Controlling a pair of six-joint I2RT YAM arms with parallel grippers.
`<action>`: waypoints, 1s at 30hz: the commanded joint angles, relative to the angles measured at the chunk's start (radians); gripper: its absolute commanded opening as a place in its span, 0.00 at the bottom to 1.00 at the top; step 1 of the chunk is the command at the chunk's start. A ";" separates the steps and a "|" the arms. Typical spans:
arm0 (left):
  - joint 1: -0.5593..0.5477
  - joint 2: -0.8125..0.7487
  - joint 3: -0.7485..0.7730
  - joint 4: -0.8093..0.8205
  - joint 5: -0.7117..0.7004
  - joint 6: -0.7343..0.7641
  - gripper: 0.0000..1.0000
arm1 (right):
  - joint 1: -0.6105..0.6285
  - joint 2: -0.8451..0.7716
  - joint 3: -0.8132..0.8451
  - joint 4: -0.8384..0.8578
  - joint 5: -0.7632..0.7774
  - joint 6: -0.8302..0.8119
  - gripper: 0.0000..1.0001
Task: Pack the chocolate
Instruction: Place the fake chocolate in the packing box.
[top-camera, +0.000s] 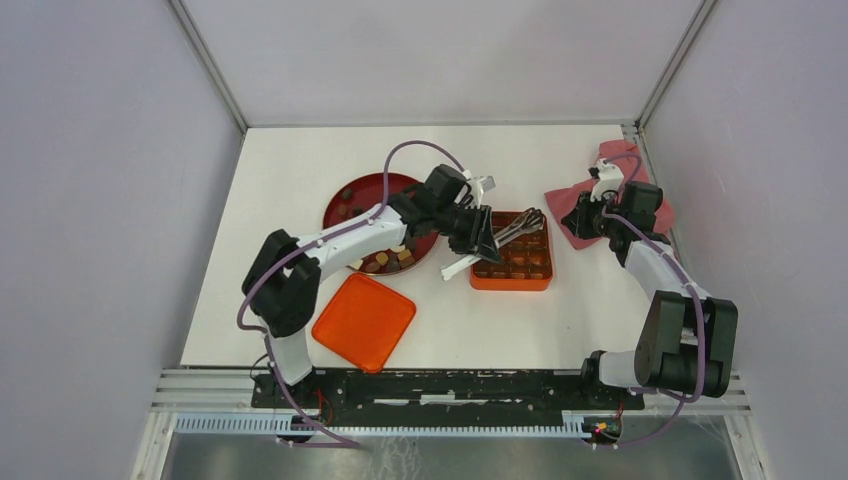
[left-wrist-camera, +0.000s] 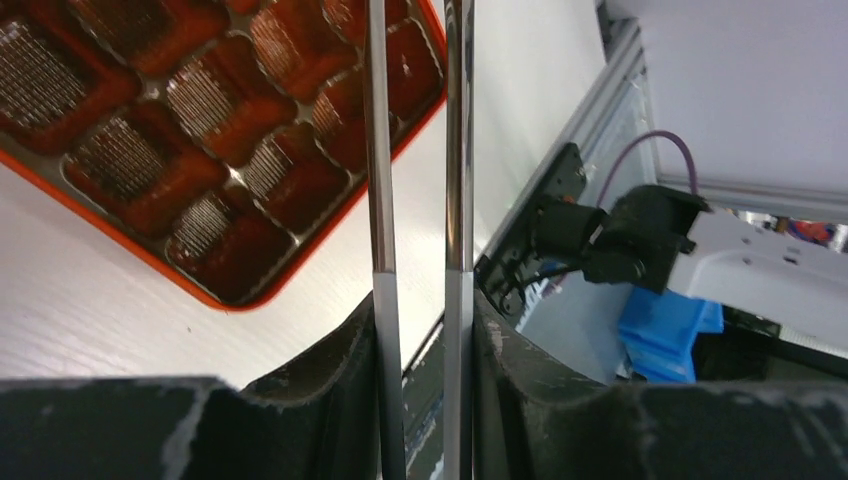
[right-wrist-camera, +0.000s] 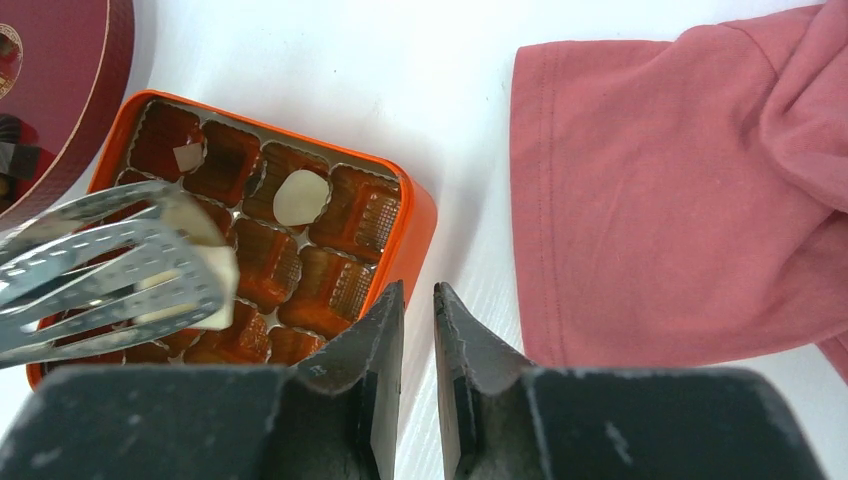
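The left arm reaches forward and to its right over the table (top-camera: 300, 160), elbow raised, wrist angled downward. The left gripper (top-camera: 478, 232) (left-wrist-camera: 422, 330) is clamped on the two handles of metal tongs (top-camera: 520, 228) (left-wrist-camera: 378, 150), which jut ahead of it over the orange box (top-camera: 512, 283) (left-wrist-camera: 150, 262) (right-wrist-camera: 415, 215). A cream-white piece of chocolate (right-wrist-camera: 218, 268) shows between the slotted tips, above the box's grid of compartments. Two more pale pieces lie in compartments beyond the tips. Behind this gripper, under the forearm, sits the dark red plate (top-camera: 370, 190) (right-wrist-camera: 90, 60) with most of the pieces on its near side. Nearer the arm's base lies the orange lid (top-camera: 363, 320), apart from the plate.

The right arm is folded, forearm stretched forward beside the right wall. The right gripper (top-camera: 585, 218) (right-wrist-camera: 418, 310) hovers above bare table, its fingers nearly together with a narrow gap and nothing in it. The box's corner lies just to one side of it and the edge of a pink cloth (top-camera: 620, 160) (right-wrist-camera: 680, 200) just to the other. Open table shows ahead, between box and cloth.
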 joint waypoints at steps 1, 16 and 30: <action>-0.037 0.066 0.139 -0.056 -0.111 0.060 0.02 | -0.004 -0.026 0.005 0.022 0.010 0.015 0.23; -0.105 0.209 0.336 -0.215 -0.302 0.141 0.03 | -0.007 -0.025 -0.004 0.027 -0.012 0.021 0.24; -0.126 0.247 0.386 -0.267 -0.371 0.157 0.29 | -0.006 -0.025 -0.010 0.027 -0.023 0.022 0.24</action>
